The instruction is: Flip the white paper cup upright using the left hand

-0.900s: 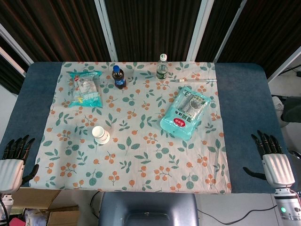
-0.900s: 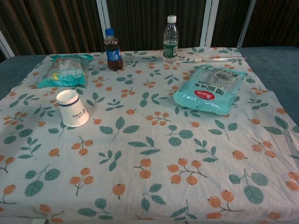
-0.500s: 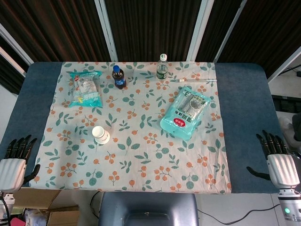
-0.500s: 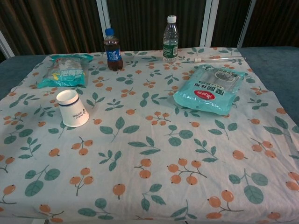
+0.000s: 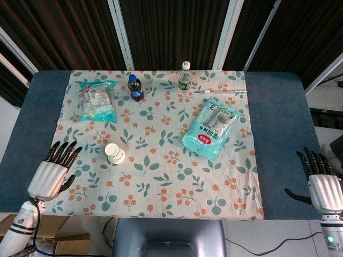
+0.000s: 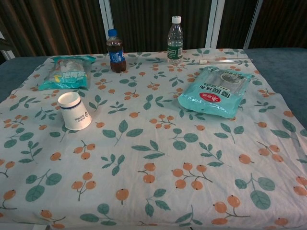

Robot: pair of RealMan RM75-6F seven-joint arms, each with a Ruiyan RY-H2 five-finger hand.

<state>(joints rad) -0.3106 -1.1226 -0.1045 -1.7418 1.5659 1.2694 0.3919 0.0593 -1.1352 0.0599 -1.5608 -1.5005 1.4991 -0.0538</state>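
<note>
The white paper cup (image 5: pixel 114 153) (image 6: pixel 73 111) stands upside down on the floral cloth, left of centre. My left hand (image 5: pixel 53 173) hovers over the cloth's near left edge, fingers apart and holding nothing, a short way left and nearer than the cup. My right hand (image 5: pixel 322 184) is at the near right corner beyond the cloth, fingers apart and empty. Only a bit of my left hand shows in the chest view, at its left edge.
A teal snack bag (image 5: pixel 98 101) lies at the far left. A cola bottle (image 5: pixel 134 88) and a clear water bottle (image 5: pixel 185 77) stand at the back. A light blue pouch (image 5: pixel 212 127) lies right of centre, a thin straw (image 5: pixel 225 91) behind it.
My left hand has moved up and to the right, from the table's near left corner onto the cloth's edge toward the cup. My right hand has barely moved. The cup is unmoved.
</note>
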